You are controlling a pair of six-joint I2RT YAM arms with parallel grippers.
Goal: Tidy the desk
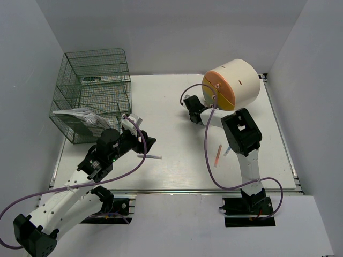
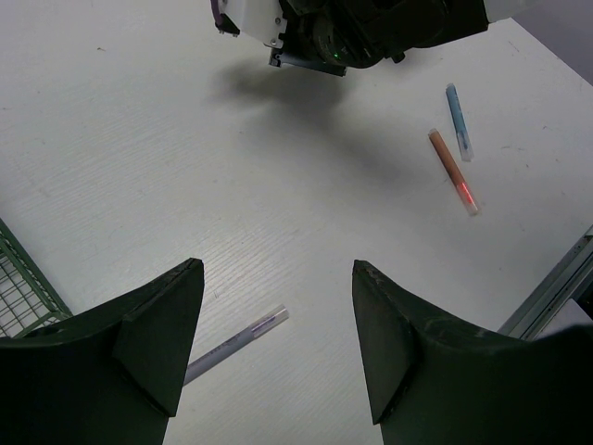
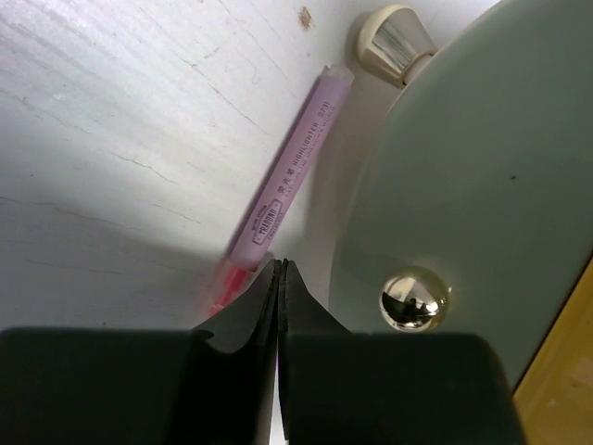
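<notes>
1. Left gripper (image 2: 275, 271) hangs high above the desk (image 1: 171, 101) in the lower left of the overhead view. Its two dark fingers stand well apart with nothing between them.
2. A white pen (image 2: 237, 342) lies flat on the desk at the bottom of the left wrist view, under that gap.
3. The right gripper (image 3: 280, 271) sits at upper centre of the overhead view. Its fingers are pressed together on nothing, just beside the cream cylinder (image 1: 238, 80).
4. A lilac highlighter (image 3: 289, 174) lies on the desk along the cylinder's base, its pink end nearest the fingertips.
5. An orange pen (image 1: 217, 155) and a blue pen (image 1: 227, 151) lie close together right of centre, beside the right arm.
6. A green wire rack (image 1: 94, 80) stands at the upper left with papers (image 1: 80, 118) in its lower shelf.
7. The desk spans the middle of the overhead view.
</notes>
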